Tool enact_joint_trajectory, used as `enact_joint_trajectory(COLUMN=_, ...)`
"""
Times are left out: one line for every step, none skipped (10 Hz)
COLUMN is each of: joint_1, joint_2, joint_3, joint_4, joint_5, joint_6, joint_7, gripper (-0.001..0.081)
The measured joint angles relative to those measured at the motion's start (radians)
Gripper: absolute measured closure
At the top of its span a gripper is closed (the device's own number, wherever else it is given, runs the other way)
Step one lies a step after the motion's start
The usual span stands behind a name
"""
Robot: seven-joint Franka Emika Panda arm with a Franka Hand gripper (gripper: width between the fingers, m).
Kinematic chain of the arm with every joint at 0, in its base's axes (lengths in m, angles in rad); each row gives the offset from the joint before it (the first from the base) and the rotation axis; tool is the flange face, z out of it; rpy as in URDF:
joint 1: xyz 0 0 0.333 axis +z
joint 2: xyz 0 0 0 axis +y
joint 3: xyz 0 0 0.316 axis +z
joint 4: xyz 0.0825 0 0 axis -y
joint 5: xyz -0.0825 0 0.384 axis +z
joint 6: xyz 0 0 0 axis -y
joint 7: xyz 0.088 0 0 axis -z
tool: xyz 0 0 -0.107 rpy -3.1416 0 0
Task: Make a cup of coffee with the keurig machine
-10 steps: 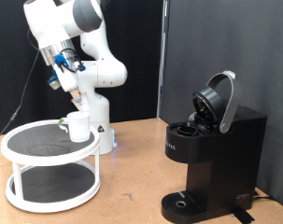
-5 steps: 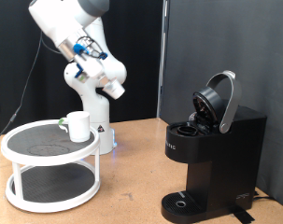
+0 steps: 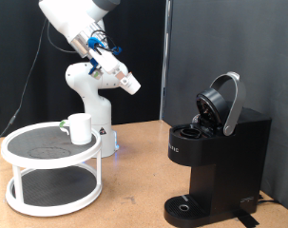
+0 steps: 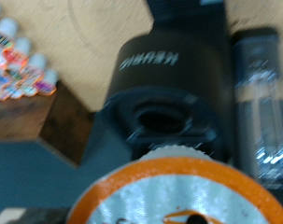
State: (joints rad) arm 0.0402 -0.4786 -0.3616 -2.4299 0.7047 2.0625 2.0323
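Since the earlier frames the arm has swung from the exterior view's upper left toward the centre, and its pincer (image 3: 131, 85) now hangs in the air, pointing toward four o'clock; its fingers are closed on a pod. Left: a white two-tier round stand (image 3: 50, 178) on the wooden worktop (image 3: 134, 195), bearing the cup (image 3: 80, 128) at the two o'clock edge of its upper shelf. Right: the keurig machine (image 3: 218, 166), lid raised, pod chamber exposed, well apart from the pincer. Wrist view, blurred: the machine's open chamber (image 4: 165, 119) from above, and an orange-rimmed white disc (image 4: 174, 196) close to the lens
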Motion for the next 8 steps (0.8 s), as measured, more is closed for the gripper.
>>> enact_joint_trajectory(joint_1=0.013, joint_2=0.008, joint_3=0.012, joint_4=0.011, joint_5=0.043, joint_6=0.027, joint_7=0.012, gripper=0.0421)
enact_joint_trajectory(joint_1=0.024, joint_2=0.022, joint_3=0.028, joint_4=0.030, joint_5=0.055, joint_6=0.035, joint_7=0.038, gripper=0.0421)
enact_joint_trajectory(joint_1=0.029, joint_2=0.038, joint_3=0.049, joint_4=0.055, joint_5=0.054, joint_6=0.035, joint_7=0.071, gripper=0.0421)
enact_joint_trajectory(joint_1=0.033, joint_2=0.054, joint_3=0.073, joint_4=0.079, joint_5=0.047, joint_6=0.035, joint_7=0.093, gripper=0.0421)
enact_joint_trajectory(joint_1=0.040, joint_2=0.070, joint_3=0.096, joint_4=0.103, joint_5=0.043, joint_6=0.034, joint_7=0.096, gripper=0.0421)
enact_joint_trajectory(joint_1=0.048, joint_2=0.082, joint_3=0.117, joint_4=0.126, joint_5=0.040, joint_6=0.031, joint_7=0.097, gripper=0.0421)
enact_joint_trajectory(joint_1=0.052, joint_2=0.093, joint_3=0.139, joint_4=0.144, joint_5=0.031, joint_6=0.026, joint_7=0.106, gripper=0.0421)
enact_joint_trajectory(joint_1=0.053, joint_2=0.098, joint_3=0.155, joint_4=0.153, joint_5=0.023, joint_6=0.018, joint_7=0.111, gripper=0.0421)
